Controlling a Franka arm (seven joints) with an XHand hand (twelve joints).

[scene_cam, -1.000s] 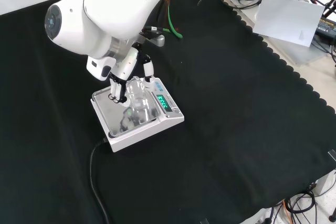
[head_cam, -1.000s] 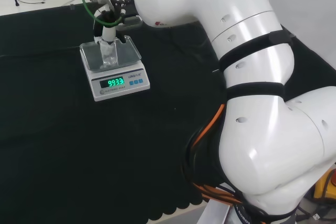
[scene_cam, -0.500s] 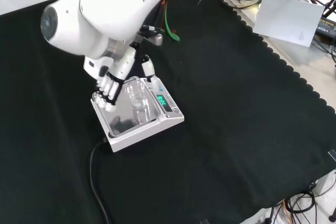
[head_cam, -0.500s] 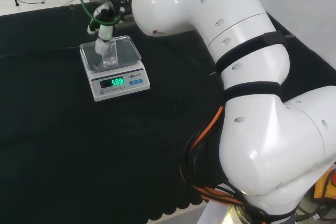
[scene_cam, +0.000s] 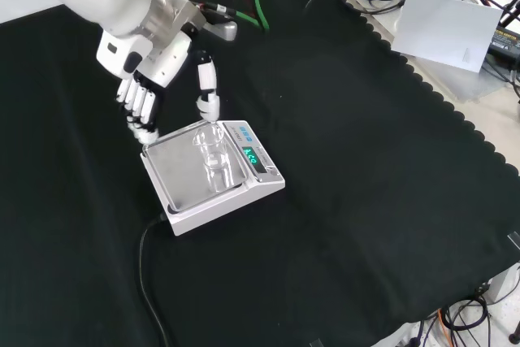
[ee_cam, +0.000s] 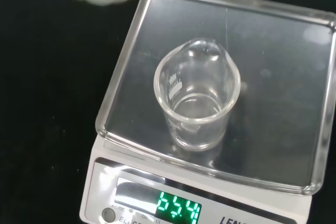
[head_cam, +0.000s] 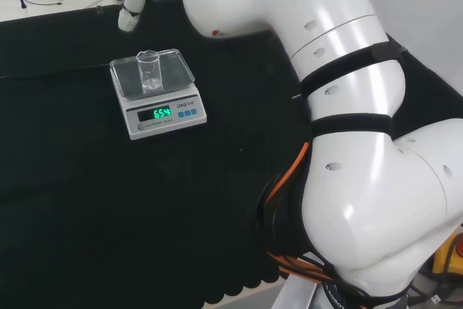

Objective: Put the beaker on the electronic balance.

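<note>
the beaker stands upright on the scale, below the hand at upper left, fingers straight, spread, touching nothing.

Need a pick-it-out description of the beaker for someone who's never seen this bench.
On the black cloth stands a single white electronic balance with a lit green display. On its shiny square pan stands the beaker, upright, a small clear glass cup with a pouring lip. It is the only object on the pan; the robot hand is above it, open, not touching.
</note>
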